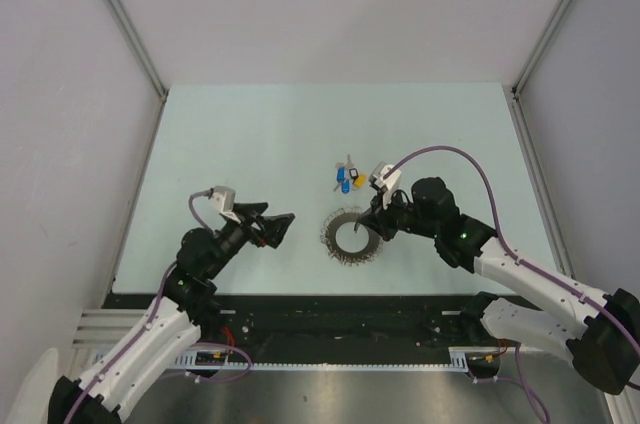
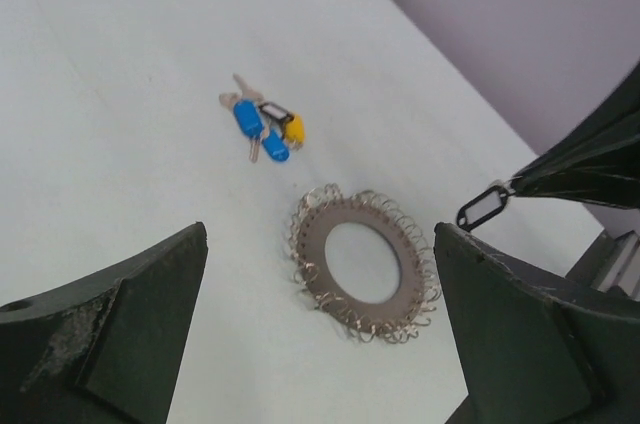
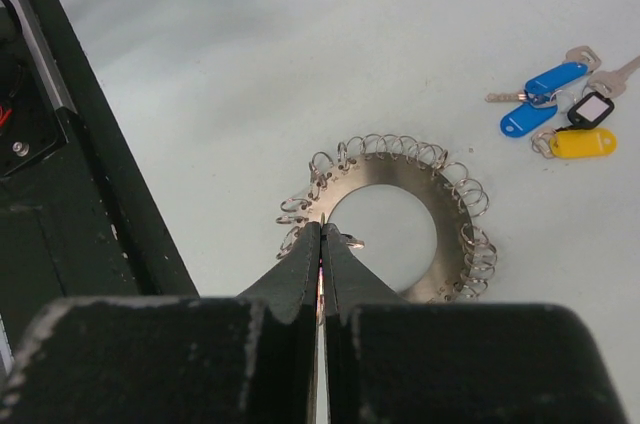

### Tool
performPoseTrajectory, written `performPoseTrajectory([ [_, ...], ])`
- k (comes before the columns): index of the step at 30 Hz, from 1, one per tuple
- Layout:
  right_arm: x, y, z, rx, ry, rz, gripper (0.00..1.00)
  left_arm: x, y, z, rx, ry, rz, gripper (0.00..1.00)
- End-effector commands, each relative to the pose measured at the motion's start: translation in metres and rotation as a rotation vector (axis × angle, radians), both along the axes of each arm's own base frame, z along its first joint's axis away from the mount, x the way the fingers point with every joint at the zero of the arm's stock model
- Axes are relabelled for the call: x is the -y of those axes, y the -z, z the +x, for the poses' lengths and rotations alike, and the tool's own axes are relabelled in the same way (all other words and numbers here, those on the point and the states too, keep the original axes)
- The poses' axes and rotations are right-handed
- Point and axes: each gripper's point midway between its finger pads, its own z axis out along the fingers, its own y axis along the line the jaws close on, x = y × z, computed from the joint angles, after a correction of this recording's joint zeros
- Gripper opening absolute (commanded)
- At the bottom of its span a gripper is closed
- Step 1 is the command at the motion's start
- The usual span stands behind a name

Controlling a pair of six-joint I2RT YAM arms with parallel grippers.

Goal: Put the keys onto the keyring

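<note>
Two sets of jaws face each other across the keyring (image 1: 352, 236), which lies flat on the pale worktop (image 1: 250, 144) between them. The left gripper (image 1: 278, 228) has its jaws spread wide and holds nothing. From its wrist camera the two dark fingers (image 2: 130, 344) frame the ring, which sits just ahead of them and right of centre in the gap, apart from both pads. The keyring (image 2: 365, 264) is a grey disc with an open centre and a rim of small wire loops.

The right gripper (image 1: 372, 221) has its jaws pressed tightly together, their tip (image 3: 322, 229) over the near rim of the keyring (image 3: 400, 224), on the side closest to that arm. In the left wrist view a black-rimmed oval tag (image 2: 483, 209) juts from the tip of the right gripper (image 2: 520, 184), pinched there and clear of the worktop, just beside the ring's edge. In the right wrist view the closed fingers hide that tag.

The keys (image 1: 350, 176) lie in a small cluster beyond the ring, past the tips of both sets of jaws and touched by neither. The cluster has two blue heads (image 2: 250, 119), a yellow one (image 3: 583, 144) and a black-rimmed one (image 3: 590, 109).
</note>
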Motion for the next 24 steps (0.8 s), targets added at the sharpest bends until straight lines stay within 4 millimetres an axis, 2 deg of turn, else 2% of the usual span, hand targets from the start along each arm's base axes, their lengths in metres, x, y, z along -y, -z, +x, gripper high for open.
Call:
performPoseTrajectory([
  [1, -0.002, -0.003, -0.003, -0.003, -0.006, 0.008, 0.00, 0.012, 0.018, 0.008, -0.154, 0.016, 0.013, 0.99],
  [8, -0.001, 0.006, -0.002, -0.009, 0.002, -0.024, 0.00, 0.050, 0.037, 0.005, -0.233, 0.037, 0.029, 1.00],
  [10, -0.001, 0.006, -0.002, -0.008, 0.004, -0.027, 0.00, 0.053, 0.043, 0.010, -0.255, 0.004, 0.054, 1.00],
  [12, -0.002, 0.008, -0.001, -0.010, 0.001, -0.032, 0.00, 0.061, 0.049, 0.005, -0.266, 0.020, 0.090, 1.00],
  [13, -0.002, 0.008, -0.001, -0.008, 0.000, -0.032, 0.00, 0.063, 0.045, 0.007, -0.252, 0.017, 0.110, 0.99],
  [15, -0.002, 0.010, 0.000, -0.009, -0.001, -0.036, 0.00, 0.069, 0.055, 0.003, -0.265, 0.044, 0.177, 0.97],
  [16, -0.002, 0.011, 0.001, -0.009, 0.000, -0.038, 0.00, 0.071, 0.052, 0.003, -0.247, 0.059, 0.204, 0.95],
  [20, -0.003, 0.013, 0.002, -0.015, 0.000, -0.039, 0.00, 0.076, 0.064, 0.004, -0.288, 0.074, 0.289, 0.84],
  [21, -0.005, 0.014, 0.001, -0.021, -0.005, -0.039, 0.00, 0.077, 0.069, 0.002, -0.312, 0.079, 0.306, 0.78],
  [22, -0.006, 0.014, 0.000, -0.026, -0.009, -0.035, 0.00, 0.080, 0.067, 0.003, -0.321, 0.080, 0.301, 0.76],
  [24, -0.006, 0.015, -0.001, -0.042, -0.009, -0.032, 0.00, 0.085, 0.073, -0.001, -0.340, 0.104, 0.324, 0.63],
])
